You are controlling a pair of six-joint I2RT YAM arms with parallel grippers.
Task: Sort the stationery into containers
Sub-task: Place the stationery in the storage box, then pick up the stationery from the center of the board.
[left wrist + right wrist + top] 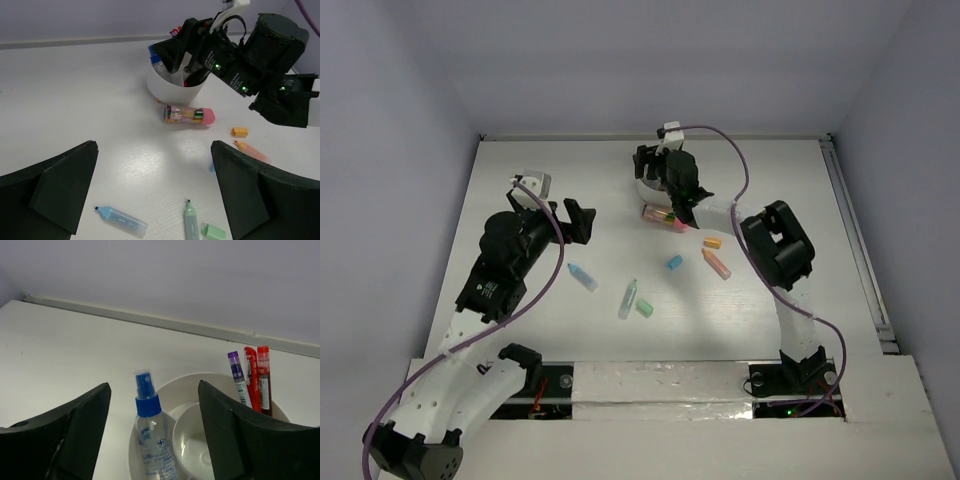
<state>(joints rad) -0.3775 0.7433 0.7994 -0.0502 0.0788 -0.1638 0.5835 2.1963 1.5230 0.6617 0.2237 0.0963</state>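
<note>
— What are your fingers doing at this moment?

— My right gripper (pixel 152 407) is hanging over the white cup (pixel 170 90) with its fingers (pixel 70 435) spread apart. The small spray bottle (pixel 154 450) is standing between them in the outer ring of the cup. Neither finger is touching it, so I am holding nothing there. Three pens (pixel 250 377), one purple and two red, are leaning in another part of the ring. I think the dividers are holding them upright.

— And the other hand?

— My left gripper (pixel 154 167) is hovering wide open above the table (pixel 75 90), empty. It is well apart from the cup, I believe so that the two arms are not crossing.

— What is left to sort?

— A clear tube with a pink cap (pixel 190 114) is lying just beside the cup. Nearer to my left gripper, a blue highlighter (pixel 120 219), a green highlighter (pixel 191 222) and a loose green cap (pixel 214 231) are lying on the table. An orange highlighter (pixel 251 151) and an orange cap (pixel 239 131) are lying toward the right arm's side. So I am judging the sorting less than half done.
</note>
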